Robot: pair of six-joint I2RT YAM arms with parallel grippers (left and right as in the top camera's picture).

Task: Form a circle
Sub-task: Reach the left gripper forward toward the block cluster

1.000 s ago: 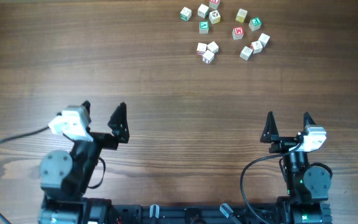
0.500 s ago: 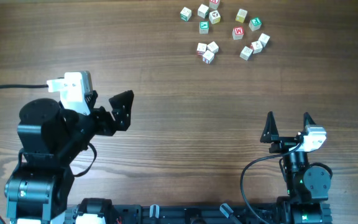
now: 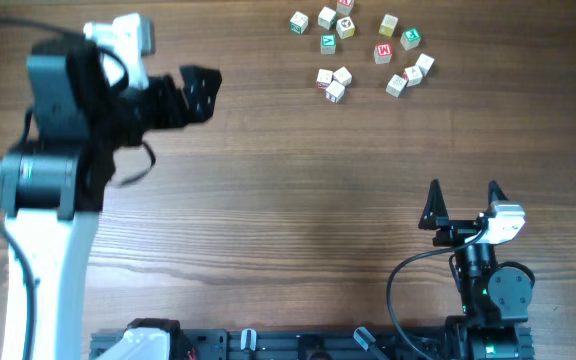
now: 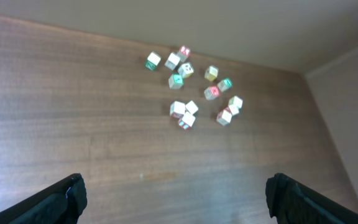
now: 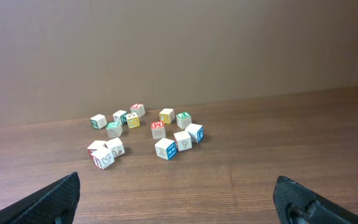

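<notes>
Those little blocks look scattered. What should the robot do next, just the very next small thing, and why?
Probably reach the left gripper forward toward the letter cubes and lower it by the near clump of three. Its jaws stand open and empty, well short of the cubes, which lie loosely scattered, no ring formed.

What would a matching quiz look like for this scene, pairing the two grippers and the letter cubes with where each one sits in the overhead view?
Things:
1. left gripper
2. right gripper
3. letter cubes

Places:
A. far side, right of centre, loosely scattered
B. near side, on the right
C. far side, on the left

Pairs: 1-C, 2-B, 3-A
</notes>
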